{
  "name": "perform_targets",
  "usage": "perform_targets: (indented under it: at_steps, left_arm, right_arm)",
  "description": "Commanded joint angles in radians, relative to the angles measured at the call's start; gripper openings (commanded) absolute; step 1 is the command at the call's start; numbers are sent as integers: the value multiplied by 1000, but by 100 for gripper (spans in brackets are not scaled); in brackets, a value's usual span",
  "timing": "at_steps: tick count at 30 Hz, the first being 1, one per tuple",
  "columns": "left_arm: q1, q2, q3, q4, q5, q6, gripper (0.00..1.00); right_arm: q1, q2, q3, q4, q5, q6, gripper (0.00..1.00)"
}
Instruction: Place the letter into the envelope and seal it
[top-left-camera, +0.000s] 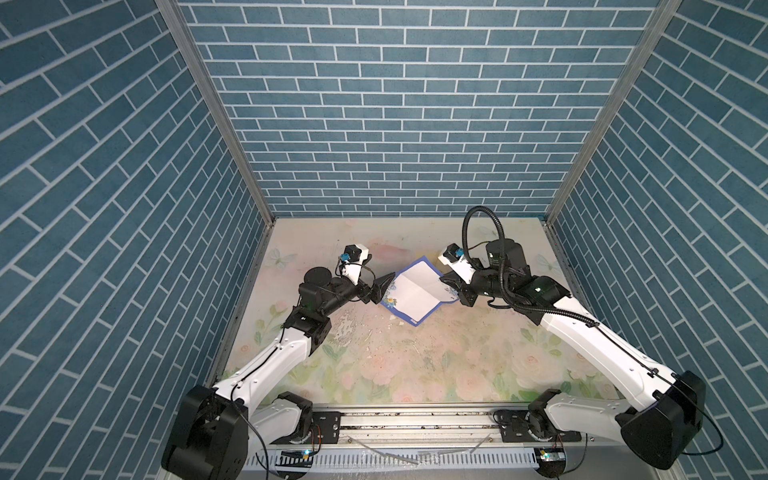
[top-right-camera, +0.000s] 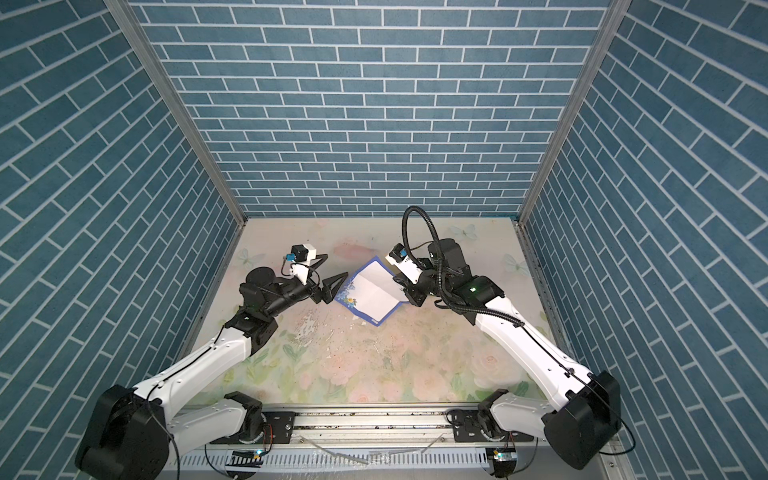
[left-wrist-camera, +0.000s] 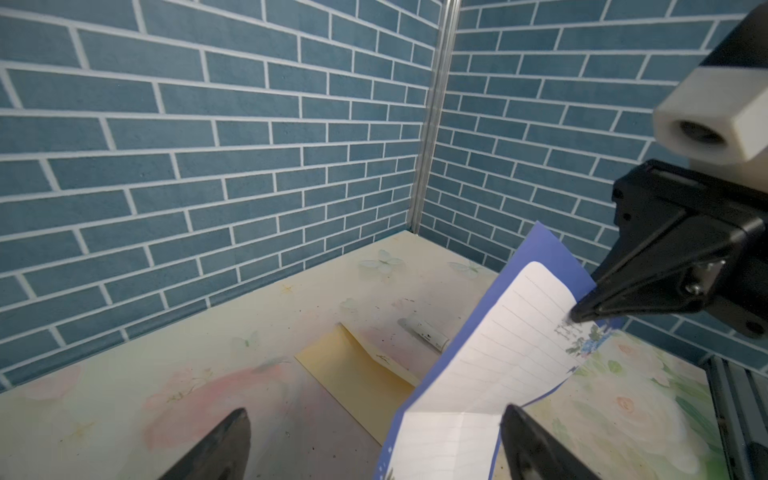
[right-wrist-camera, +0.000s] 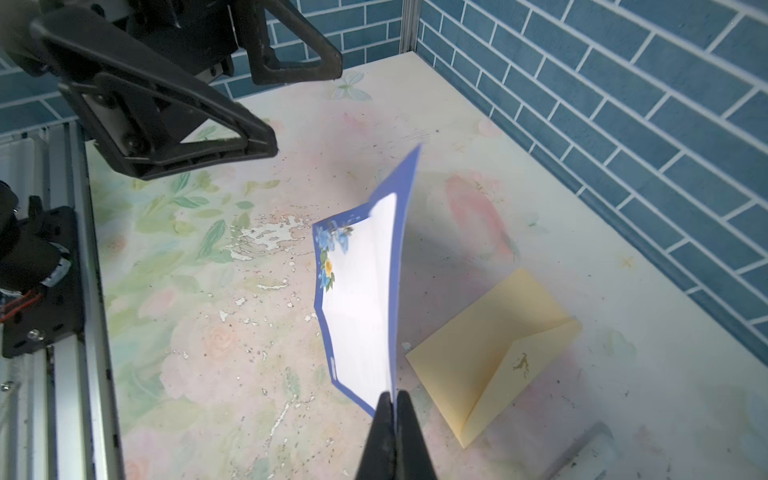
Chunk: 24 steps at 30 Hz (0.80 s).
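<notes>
The letter (top-left-camera: 415, 291) (top-right-camera: 374, 293), white lined paper with a blue border and floral corners, hangs creased above the table. My right gripper (right-wrist-camera: 392, 395) (top-left-camera: 442, 279) is shut on its edge. My left gripper (left-wrist-camera: 374, 411) (top-left-camera: 380, 268) (top-right-camera: 336, 265) stands open at the letter's opposite side. In the left wrist view the letter (left-wrist-camera: 498, 361) has its near end between the spread fingers, beside one of them and not pinched. The yellow envelope (left-wrist-camera: 353, 374) (right-wrist-camera: 490, 345) lies flat on the table below and behind the letter, its flap open. The letter hides it in both top views.
A small white glue stick (left-wrist-camera: 424, 332) lies on the table just beyond the envelope. Blue brick walls (top-left-camera: 374, 145) enclose the table on three sides. A metal rail (top-left-camera: 415, 419) carrying both arm bases runs along the front edge.
</notes>
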Motion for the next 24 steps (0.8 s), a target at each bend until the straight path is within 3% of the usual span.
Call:
perform_targets:
  at_steps: [1,9,24]
  left_arm:
    - [-29,39,-15,42,83,68,94]
    - [-47,85,-38,72,141,96,90]
    - [-54,177,10,99,185,24,58]
  right_arm:
    - [0,-61,28,-36,16,-164,0]
    - [1,-117,13,-6,18,-210,0]
    - [2,-142,-12,23,-4,-218,0]
